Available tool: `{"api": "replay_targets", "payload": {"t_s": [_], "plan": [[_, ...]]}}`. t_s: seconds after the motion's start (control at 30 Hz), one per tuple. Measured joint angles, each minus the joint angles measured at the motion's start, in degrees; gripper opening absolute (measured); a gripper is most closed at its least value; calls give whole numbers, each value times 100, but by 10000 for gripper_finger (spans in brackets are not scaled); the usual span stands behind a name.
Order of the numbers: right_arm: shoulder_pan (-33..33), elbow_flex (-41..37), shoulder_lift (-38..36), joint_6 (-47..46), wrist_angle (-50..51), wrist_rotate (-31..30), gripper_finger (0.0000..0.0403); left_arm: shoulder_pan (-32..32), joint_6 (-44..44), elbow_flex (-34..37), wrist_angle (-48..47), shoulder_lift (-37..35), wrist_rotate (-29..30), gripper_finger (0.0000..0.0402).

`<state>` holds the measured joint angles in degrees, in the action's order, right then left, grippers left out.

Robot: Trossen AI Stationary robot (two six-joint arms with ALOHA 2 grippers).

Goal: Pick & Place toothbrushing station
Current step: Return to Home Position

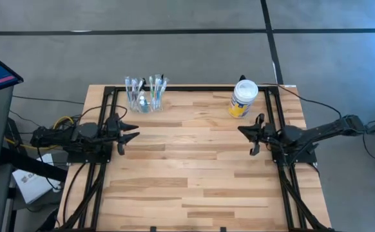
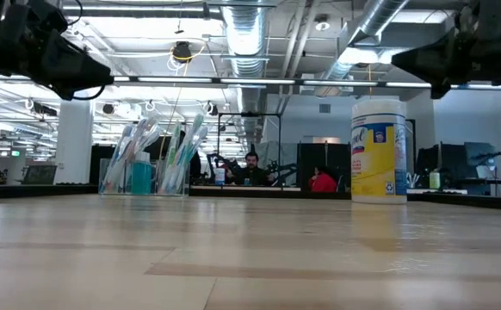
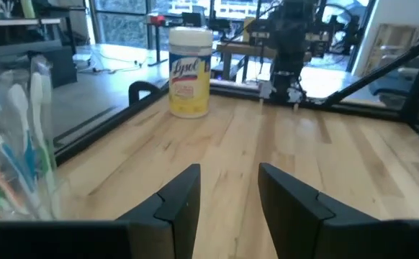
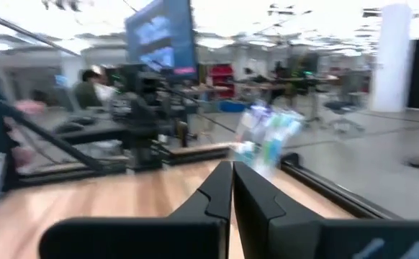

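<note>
Clear cup (image 1: 145, 100) of toothbrushes (image 1: 154, 84) stands at 1 o'clock from left gripper (image 1: 134, 131) — jaws parted. Right gripper (image 1: 241, 131) pinched closed, cup well apart at 10 o'clock.

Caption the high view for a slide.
Toothbrushes stand in the cup; left gripper and right gripper hover apart, empty.

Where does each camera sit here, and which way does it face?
High view: overhead, straight down on the table; both arms show, left gripper and right gripper.
Low view: table-top height, looking across to the toothbrush organizer and wipes jar; arms at the top.
Left wrist view: past its open fingers toward the wipes jar and right arm.
Right wrist view: past its shut fingers toward the toothbrush organizer.
Shared: all four show the toothbrush organizer.
</note>
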<state>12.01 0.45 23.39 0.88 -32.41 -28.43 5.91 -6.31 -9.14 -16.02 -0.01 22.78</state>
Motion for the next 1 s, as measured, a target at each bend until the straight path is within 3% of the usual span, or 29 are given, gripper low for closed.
{"api": "replay_targets", "payload": {"t_s": [0.1, 0.4, 0.6, 1.0], "plan": [[162, 0, -680, 44, 796, -495, 6, 0, 51, 6, -15, 2, 96, 135], [639, -4, -2336, 80, 2526, -729, 6, 0, 150, 15, 41, 1, 171, 135], [752, 4, -2265, 61, 2730, -1364, 6, 0, 189, 17, 60, 0, 169, 135], [747, 4, -2268, -215, 2857, -1387, 6, 0, 179, 26, 78, 297, 159, 135]]}}
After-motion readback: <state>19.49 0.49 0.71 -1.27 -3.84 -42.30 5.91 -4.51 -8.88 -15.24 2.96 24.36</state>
